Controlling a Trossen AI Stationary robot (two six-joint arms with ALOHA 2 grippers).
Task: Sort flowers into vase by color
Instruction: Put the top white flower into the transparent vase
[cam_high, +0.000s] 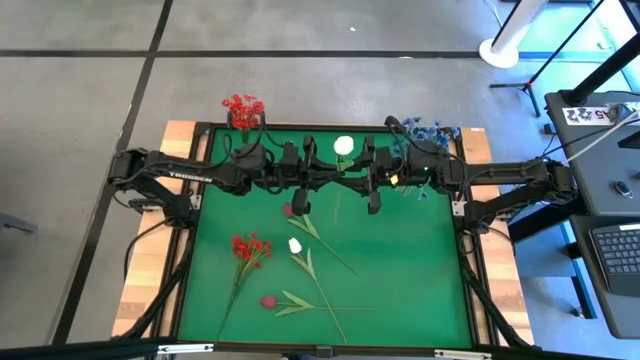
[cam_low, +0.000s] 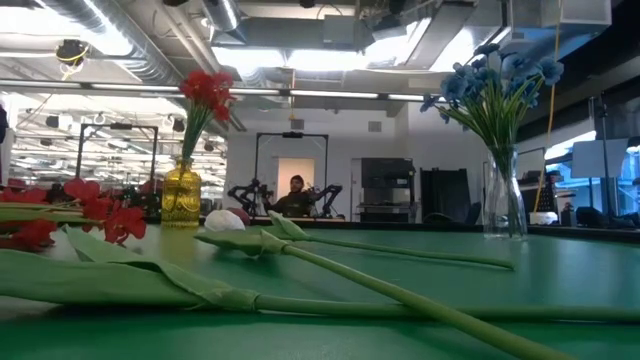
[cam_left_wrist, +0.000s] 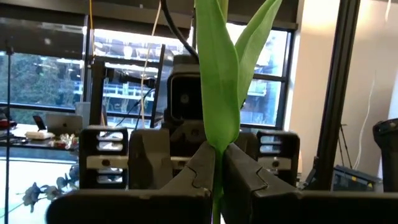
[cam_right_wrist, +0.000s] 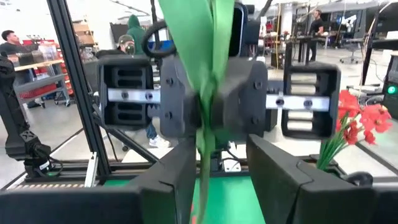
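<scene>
The left gripper (cam_left_wrist: 217, 180) pinches the white tulip's green leafy stem (cam_left_wrist: 217, 93) tight, facing the part-open right gripper (cam_right_wrist: 217, 180) around it

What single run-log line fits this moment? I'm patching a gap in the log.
left gripper: shut on white tulip | right gripper: open around its stem | green mat: loose flowers waiting

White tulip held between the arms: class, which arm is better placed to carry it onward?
Left, probably: the left gripper is shut on the white tulip stem, while the right gripper has its fingers open on either side of it.
</scene>
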